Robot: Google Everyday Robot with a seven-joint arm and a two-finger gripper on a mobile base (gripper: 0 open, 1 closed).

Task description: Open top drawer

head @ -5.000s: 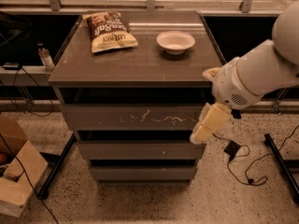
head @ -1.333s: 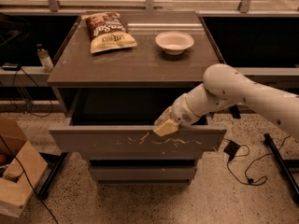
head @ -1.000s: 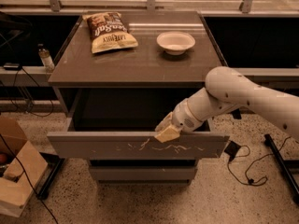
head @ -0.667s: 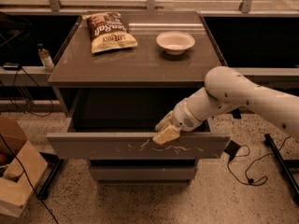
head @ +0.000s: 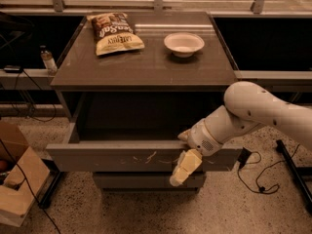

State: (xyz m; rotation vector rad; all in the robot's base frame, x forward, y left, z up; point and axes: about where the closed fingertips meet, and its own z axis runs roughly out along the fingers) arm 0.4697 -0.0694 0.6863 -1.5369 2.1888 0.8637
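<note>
So the top drawer was flush with the cabinet a few seconds back. Now it's pulled well out toward the bottom of the frame, its scratched front sitting lower center and a dark open cavity behind it. Over the last second or so the front has barely moved, so I'd say the pull is basically finished.

What did change just now is the tool. It was up at the drawer's top lip a moment ago, and now it hangs lower, spread open, lying across the right-center of the front face with its tip dipping below the bottom edge. To me that looks like letting go or sliding off rather than more pulling. Task looks done or very close; the only thing left would be backing the arm away without bumping the drawer shut.

Stuff I can't make out:
- Whether the tool's touching the drawer face or just hanging in front of it.
- The drawer's inside is all shadow, so no idea if anything's in there.
- The arm runs off the right edge.

The chip bag and white bowl sit on the tabletop, upper middle, same as before.
</note>
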